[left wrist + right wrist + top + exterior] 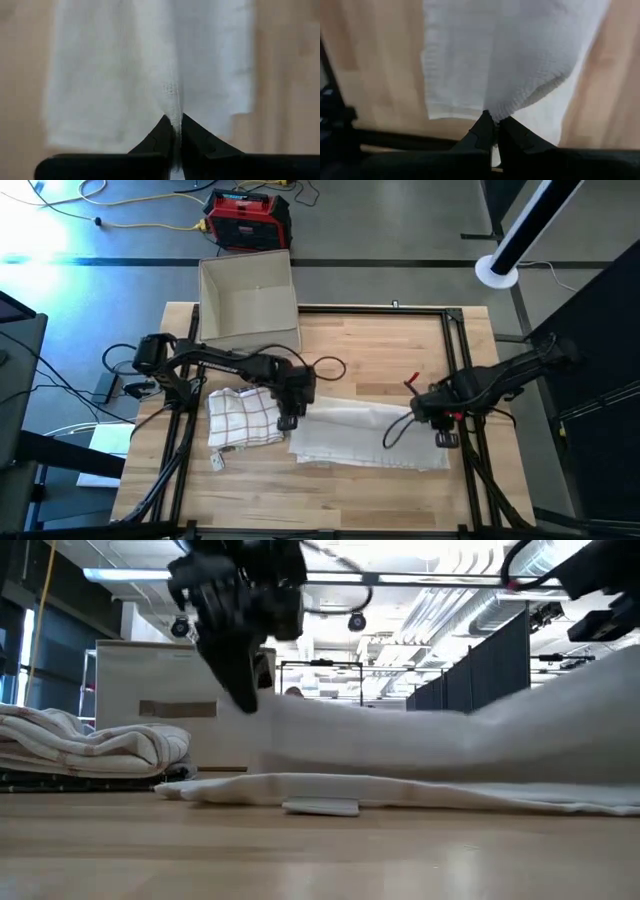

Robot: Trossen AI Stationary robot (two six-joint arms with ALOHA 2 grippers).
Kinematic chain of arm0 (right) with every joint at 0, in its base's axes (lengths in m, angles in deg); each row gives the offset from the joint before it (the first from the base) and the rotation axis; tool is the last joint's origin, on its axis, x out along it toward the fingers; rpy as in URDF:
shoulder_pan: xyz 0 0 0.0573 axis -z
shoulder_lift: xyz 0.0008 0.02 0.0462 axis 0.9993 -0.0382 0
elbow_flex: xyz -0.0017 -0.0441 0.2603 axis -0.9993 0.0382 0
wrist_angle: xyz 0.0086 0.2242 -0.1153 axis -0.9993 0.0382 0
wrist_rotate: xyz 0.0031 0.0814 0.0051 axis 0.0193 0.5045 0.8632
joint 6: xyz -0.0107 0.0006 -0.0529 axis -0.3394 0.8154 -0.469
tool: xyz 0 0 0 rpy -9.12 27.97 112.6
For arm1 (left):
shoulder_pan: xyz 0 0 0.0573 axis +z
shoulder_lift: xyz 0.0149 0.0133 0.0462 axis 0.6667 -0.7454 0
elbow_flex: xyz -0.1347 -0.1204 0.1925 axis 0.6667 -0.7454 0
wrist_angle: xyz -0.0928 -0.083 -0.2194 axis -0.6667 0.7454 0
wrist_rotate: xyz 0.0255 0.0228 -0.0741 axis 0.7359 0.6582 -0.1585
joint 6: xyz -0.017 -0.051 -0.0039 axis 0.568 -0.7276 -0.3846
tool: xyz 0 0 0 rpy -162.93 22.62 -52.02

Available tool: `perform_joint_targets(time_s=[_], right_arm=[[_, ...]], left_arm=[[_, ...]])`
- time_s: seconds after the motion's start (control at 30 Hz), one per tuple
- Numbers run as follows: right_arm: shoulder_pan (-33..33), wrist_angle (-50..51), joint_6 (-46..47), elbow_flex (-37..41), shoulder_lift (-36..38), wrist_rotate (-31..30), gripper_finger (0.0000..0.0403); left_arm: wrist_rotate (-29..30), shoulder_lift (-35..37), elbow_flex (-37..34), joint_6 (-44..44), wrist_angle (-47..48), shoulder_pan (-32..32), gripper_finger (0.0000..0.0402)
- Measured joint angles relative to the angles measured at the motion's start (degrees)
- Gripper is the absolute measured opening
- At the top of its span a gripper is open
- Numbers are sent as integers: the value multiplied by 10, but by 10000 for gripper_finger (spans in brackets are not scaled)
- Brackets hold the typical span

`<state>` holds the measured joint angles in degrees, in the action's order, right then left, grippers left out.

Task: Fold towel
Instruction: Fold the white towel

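Note:
A white towel (365, 435) lies spread in the middle of the table, its near part flat on the wood and its far part raised at both ends. My left gripper (289, 421) is shut on the towel's left end and my right gripper (444, 438) is shut on its right end. In the low view the raised layer (420, 735) stretches between the two grippers above the flat layer (400, 795). A folded white towel with a red check (243, 417) rests on the table to the left. My left gripper pinches a bunched bit of the towel's left edge (173, 107) between its two fingers, coming from above. The cloth runs away from the fingers in a ridge, lifted off the table there. My right gripper pinches a gathered corner at the towel's right end (496, 114) between its two fingers, from above. The cloth there is lifted, and the rest lies on the table.
An open cardboard box (248, 300) stands at the table's far left. A black metal frame (460, 370) runs around the table's edges. Bare wood shows along the near edge (330, 500). A red device (248, 220) sits on the floor beyond the table.

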<state>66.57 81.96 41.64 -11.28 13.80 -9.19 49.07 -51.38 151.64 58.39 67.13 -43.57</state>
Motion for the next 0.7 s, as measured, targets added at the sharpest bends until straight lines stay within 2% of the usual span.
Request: perform_joint_targets(time_s=[0.23,0.43,0.57,0.7], right_arm=[[-57,-46,-12,0,-25,46,0],[-82,-73,-5,0,-44,27,10],[-89,-66,16,0,-67,13,50],[-107,-66,41,0,-91,64,95]], left_arm=[[-25,-3,1,-42,-43,-48,8],[-9,-5,1,-53,-57,-56,11],[-2,-11,1,-67,-58,-61,58],[-51,-21,1,-117,-20,-61,112]])
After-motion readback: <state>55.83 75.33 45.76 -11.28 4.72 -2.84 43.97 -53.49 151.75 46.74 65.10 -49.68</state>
